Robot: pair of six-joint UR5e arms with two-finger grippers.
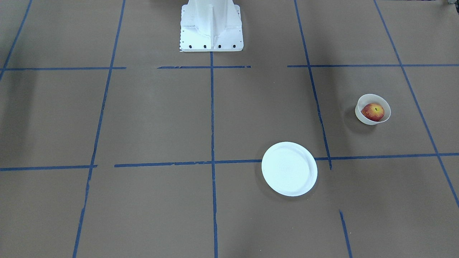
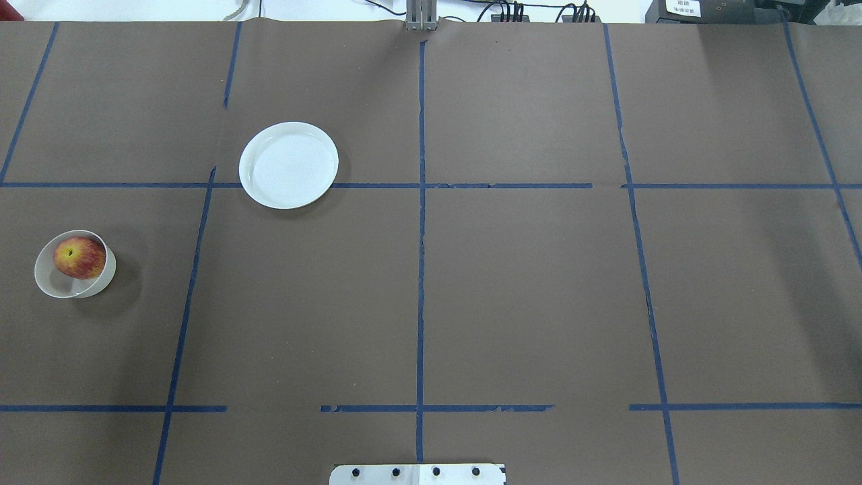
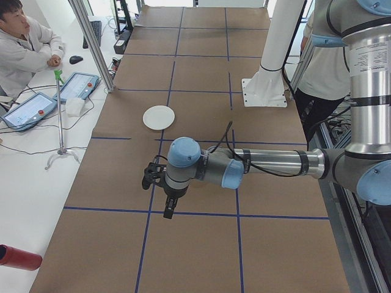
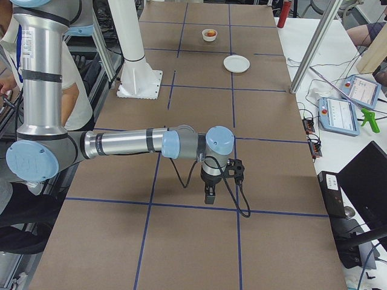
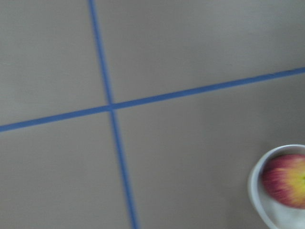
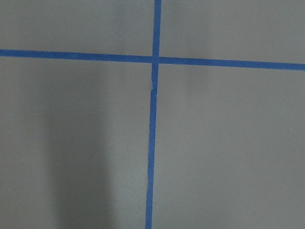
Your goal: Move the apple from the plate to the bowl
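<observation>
The apple [image 1: 373, 112] sits inside the small cream-white bowl [image 1: 362, 118], stem dimple up, on my left side of the brown bench [image 1: 161, 114]. The white plate [image 1: 289, 168] lies bare and well apart from the bowl, over a blue tape line [image 1: 212, 118] and farther from my base. My left pincer [image 3: 170, 206] hangs pointing down above the bench, and its wrist camera catches the bowl and apple at the lower right edge. My right pincer [image 4: 209, 194] also hangs pointing down over the tape grid. Both show only in the side views, so I cannot tell whether either is spread or pressed together.
</observation>
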